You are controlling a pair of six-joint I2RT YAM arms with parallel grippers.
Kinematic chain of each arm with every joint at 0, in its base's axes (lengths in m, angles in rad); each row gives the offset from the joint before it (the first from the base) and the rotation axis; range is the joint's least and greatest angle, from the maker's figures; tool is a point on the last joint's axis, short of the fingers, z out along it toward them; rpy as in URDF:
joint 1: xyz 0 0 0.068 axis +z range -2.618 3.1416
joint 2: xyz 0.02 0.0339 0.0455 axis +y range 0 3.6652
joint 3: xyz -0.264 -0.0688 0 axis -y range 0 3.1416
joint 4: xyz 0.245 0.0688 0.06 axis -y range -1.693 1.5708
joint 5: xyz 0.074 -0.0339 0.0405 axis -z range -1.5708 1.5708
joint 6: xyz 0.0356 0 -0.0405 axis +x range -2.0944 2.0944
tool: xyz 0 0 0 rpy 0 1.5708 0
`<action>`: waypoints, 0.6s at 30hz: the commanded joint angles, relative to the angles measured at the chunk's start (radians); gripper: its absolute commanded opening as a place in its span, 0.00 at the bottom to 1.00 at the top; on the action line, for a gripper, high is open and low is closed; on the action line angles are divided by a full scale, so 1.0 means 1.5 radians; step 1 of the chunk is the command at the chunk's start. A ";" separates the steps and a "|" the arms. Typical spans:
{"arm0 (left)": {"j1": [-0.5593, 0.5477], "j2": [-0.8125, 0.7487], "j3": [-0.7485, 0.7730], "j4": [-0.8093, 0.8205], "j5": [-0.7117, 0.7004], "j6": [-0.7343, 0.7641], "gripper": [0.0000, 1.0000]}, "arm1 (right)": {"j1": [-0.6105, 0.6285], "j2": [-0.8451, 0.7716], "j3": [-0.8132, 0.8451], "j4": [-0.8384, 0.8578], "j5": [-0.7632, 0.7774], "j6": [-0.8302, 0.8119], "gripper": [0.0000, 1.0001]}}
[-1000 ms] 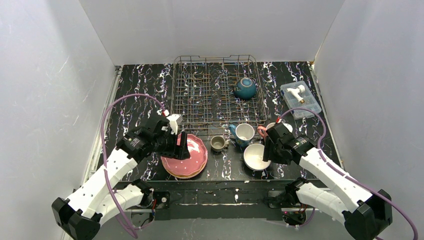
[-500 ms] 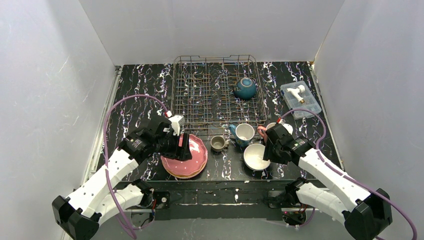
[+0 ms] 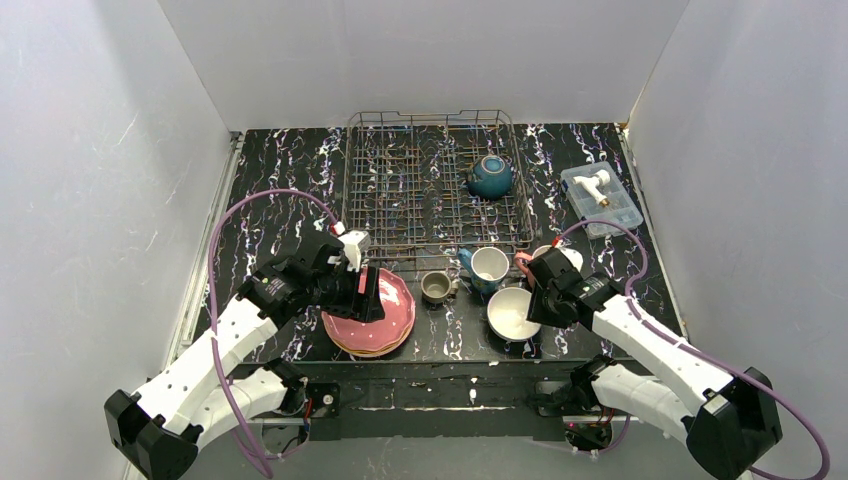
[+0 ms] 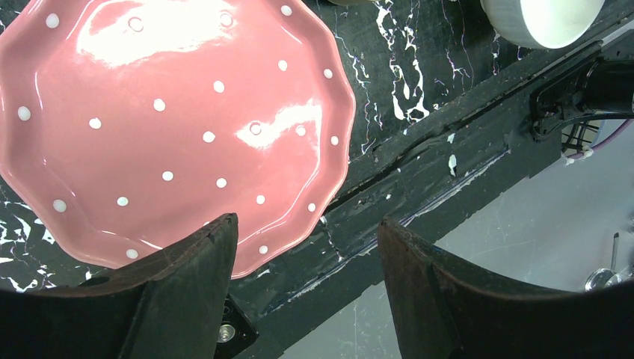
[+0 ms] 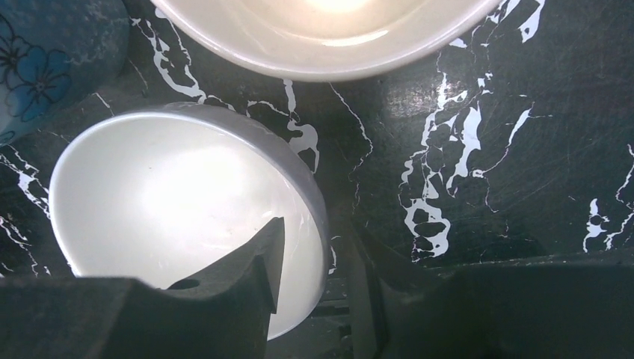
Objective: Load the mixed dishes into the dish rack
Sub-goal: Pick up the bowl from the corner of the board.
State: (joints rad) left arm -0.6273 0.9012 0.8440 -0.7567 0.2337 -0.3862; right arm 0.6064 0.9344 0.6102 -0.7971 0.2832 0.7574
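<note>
The dish rack [image 3: 430, 185] stands at the back with a teal bowl [image 3: 490, 176] in it. A stack of scalloped plates, a pink dotted plate [image 3: 385, 318] [image 4: 172, 127] on top, lies at the front left. My left gripper [image 3: 362, 293] [image 4: 308, 221] hangs open over that plate's near edge, one finger above the rim and the other past it. My right gripper [image 3: 535, 300] [image 5: 318, 224] is open astride the right rim of the white bowl [image 3: 508, 318] [image 5: 172, 194], one finger inside and one outside. A small gap shows between the inner finger and the rim.
A grey-olive mug [image 3: 436, 287], a blue flowered mug [image 3: 487, 268] [image 5: 45, 60] and a white mug with a pink handle [image 3: 545, 256] stand between the rack and the bowl. A clear plastic box [image 3: 600, 198] sits at the back right. The table's near edge runs just below the plates.
The right jaws have narrowed around the white bowl's rim. The left gripper has shifted slightly down and right over the pink plate.
</note>
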 commanded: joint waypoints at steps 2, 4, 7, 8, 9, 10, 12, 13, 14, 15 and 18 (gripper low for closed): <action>-0.004 -0.001 -0.008 -0.003 0.002 -0.001 0.67 | 0.000 0.006 -0.006 0.025 0.003 0.014 0.40; -0.004 0.001 -0.008 -0.003 0.002 -0.001 0.67 | -0.001 0.005 -0.009 0.028 0.000 0.015 0.38; -0.004 0.001 -0.008 -0.003 0.001 -0.001 0.67 | -0.001 0.006 -0.012 0.032 -0.002 0.016 0.35; -0.004 0.001 -0.009 -0.003 0.001 -0.001 0.67 | -0.001 0.006 -0.014 0.036 -0.005 0.016 0.34; -0.004 0.001 -0.008 -0.003 0.001 -0.001 0.67 | 0.000 0.007 -0.017 0.039 -0.007 0.016 0.33; -0.004 0.001 -0.008 -0.003 0.001 -0.001 0.67 | -0.001 0.008 -0.019 0.042 -0.010 0.016 0.31; -0.004 0.000 -0.009 -0.003 0.000 -0.001 0.67 | -0.001 0.010 -0.022 0.046 -0.015 0.017 0.27; -0.004 0.000 -0.008 -0.002 -0.001 -0.001 0.67 | 0.000 0.010 -0.024 0.048 -0.016 0.017 0.25; -0.004 -0.001 -0.009 -0.002 -0.001 -0.001 0.67 | 0.000 0.009 -0.026 0.050 -0.017 0.017 0.23; -0.004 0.000 -0.008 -0.003 -0.001 -0.001 0.67 | 0.000 0.009 -0.028 0.052 -0.019 0.017 0.21; -0.004 0.000 -0.009 -0.003 0.000 -0.001 0.67 | 0.000 0.009 -0.031 0.057 -0.026 0.015 0.09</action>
State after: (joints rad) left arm -0.6289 0.9028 0.8440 -0.7563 0.2333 -0.3866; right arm 0.6060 0.9463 0.5739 -0.7521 0.2623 0.7612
